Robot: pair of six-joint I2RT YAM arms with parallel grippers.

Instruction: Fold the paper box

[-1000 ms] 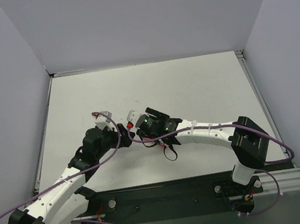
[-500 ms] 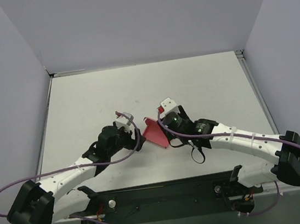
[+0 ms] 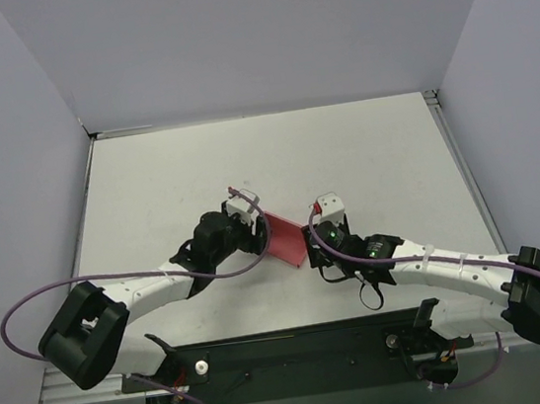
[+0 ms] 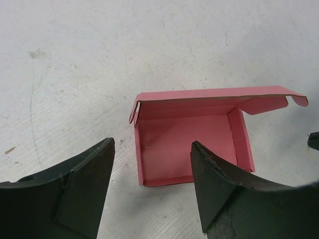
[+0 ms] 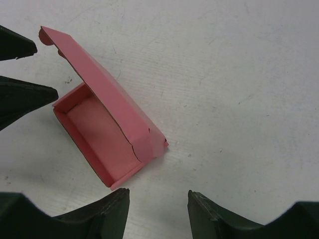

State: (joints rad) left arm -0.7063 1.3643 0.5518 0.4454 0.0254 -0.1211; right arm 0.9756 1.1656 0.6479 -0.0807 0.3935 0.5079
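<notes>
Farther apart now, left gripper (image 4: 153, 148) and right gripper (image 5: 158, 193), both agape, paper box (image 3: 285, 241) between.

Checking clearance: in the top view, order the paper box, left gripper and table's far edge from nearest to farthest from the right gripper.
1. paper box, just left of the right gripper
2. left gripper, beyond the box
3. table's far edge, rearmost
</notes>
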